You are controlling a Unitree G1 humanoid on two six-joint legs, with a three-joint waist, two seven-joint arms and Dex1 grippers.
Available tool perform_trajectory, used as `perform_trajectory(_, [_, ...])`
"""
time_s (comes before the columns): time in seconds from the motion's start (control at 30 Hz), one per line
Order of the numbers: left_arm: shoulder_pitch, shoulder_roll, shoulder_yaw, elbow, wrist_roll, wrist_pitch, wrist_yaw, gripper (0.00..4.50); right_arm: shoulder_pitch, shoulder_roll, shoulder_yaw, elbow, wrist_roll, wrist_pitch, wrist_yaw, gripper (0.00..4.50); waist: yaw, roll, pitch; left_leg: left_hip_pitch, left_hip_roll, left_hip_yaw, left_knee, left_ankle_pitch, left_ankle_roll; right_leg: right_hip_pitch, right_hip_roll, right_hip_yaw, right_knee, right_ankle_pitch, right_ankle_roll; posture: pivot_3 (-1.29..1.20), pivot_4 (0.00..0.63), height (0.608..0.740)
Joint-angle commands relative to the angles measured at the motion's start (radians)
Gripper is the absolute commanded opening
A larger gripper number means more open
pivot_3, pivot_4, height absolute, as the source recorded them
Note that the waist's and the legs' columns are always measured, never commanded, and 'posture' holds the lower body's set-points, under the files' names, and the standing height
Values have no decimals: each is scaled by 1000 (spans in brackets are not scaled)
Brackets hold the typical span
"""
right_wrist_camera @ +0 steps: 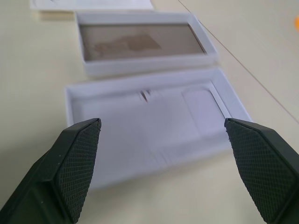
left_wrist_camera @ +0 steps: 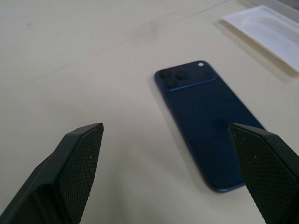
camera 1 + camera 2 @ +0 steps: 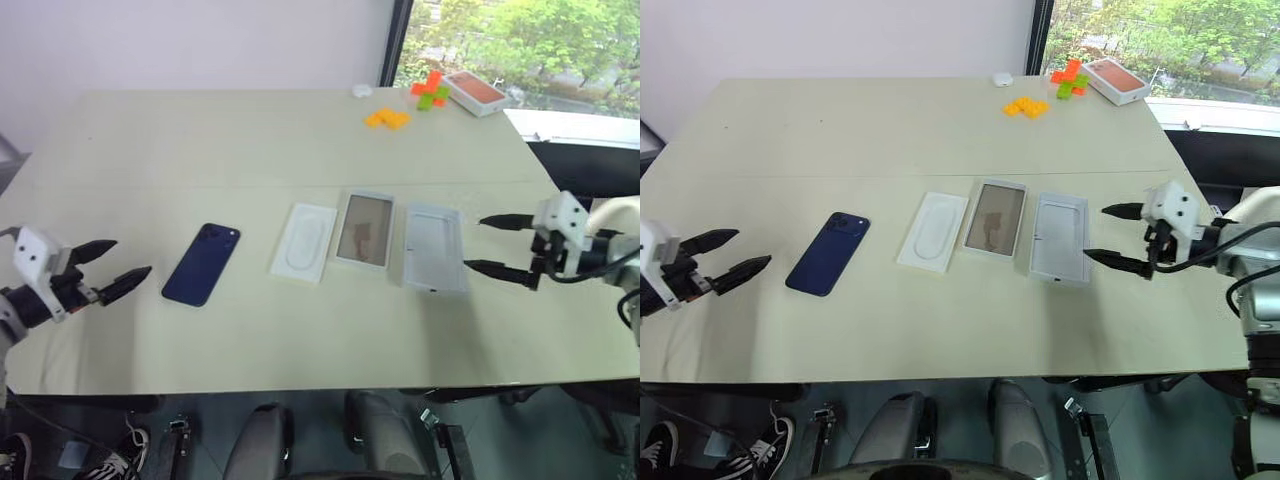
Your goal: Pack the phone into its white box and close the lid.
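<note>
- Your left end effector (image 3: 112, 263) hangs over the left side of the tabletop (image 3: 250, 130) with its two black fingers spread wide apart, holding nothing.
- Just past those fingers you can see the phone (image 3: 201, 263). It lies flat with its dark blue back up, untouched.
- Your right end effector (image 3: 498, 245) is also spread wide and empty. It points at the lid (image 3: 434, 247), which lies with its plain white inside up.
- The white box (image 3: 365, 229) sits just beside the lid, with its brown shiny panel showing.
- Between the box and the phone you have a flat white insert (image 3: 305, 241).
- Far off by the window sit orange blocks (image 3: 387, 118) and an orange-topped box (image 3: 474, 92).
</note>
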Motion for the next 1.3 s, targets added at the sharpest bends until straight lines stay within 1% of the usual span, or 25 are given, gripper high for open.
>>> perform_trajectory(0.03, [-2, 15, 34, 11, 0, -36, -4, 4500, 6, -20, -29, 16, -1, -34, 4, 4441, 0, 0, 0, 0, 0, 0, 0, 0, 0, 0, 0, 0, 0, 0, 0, 0, 150, 740])
perform_trajectory(0.3, [-46, 27, 9, 33, 4, -19, 10, 4500, -19, 2, 6, -6, 4, -12, -13, 4441, 0, 1, 0, 0, 0, 0, 0, 0, 0, 0, 0, 0, 0, 0, 0, 0, 150, 740])
perform_trajectory(0.4, [-71, 30, -2, 29, -5, 27, 17, 4500, -34, 17, 24, -28, 5, 7, -31, 4441, 0, 1, 0, 0, 0, 0, 0, 0, 0, 0, 0, 0, 0, 0, 0, 0, 150, 740])
perform_trajectory(0.47, [-84, 34, -10, 23, -19, 88, 18, 4500, -50, 30, 35, -40, 2, 23, -51, 4441, 0, 1, 0, 0, 0, 0, 0, 0, 0, 0, 0, 0, 0, 0, 0, 0, 150, 740])
perform_trajectory(0.63, [-109, 27, -7, 6, -27, 141, 29, 4500, -63, 47, 47, -69, 8, 42, -72, 4441, -1, 1, 0, 0, 0, 0, 0, 0, 0, 0, 1, 0, 1, 1, 1, 0, 150, 740])
perform_trajectory(1.03, [-154, 12, -21, 2, -17, 152, 44, 4500, -68, 57, 62, -95, 4, 35, -80, 4441, 0, 1, 0, 0, 0, 0, 0, 0, 0, 0, 0, 0, 1, 1, 1, 0, 150, 740])
perform_trajectory(1.17, [-183, 1, -49, -18, -32, 223, 78, 4500, -101, 71, 100, -124, -24, 53, -104, 4441, -2, 1, 0, 0, 0, 0, 0, 0, 0, 0, 0, 0, 1, 1, 1, 0, 150, 740])
perform_trajectory(1.23, [-208, -12, -64, -60, -57, 308, 117, 4500, -121, 86, 125, -138, -54, 49, -133, 4441, -1, 1, 0, 0, 0, 0, 0, 0, 0, 0, 0, 0, 1, 1, 2, 0, 150, 740])
perform_trajectory(1.3, [-217, -25, -81, -109, -70, 360, 142, 4500, -136, 101, 137, -161, -53, 76, -149, 4441, 0, 1, 0, 0, 0, 0, 0, 0, 0, 0, 0, 0, 1, 2, 3, 0, 150, 740])
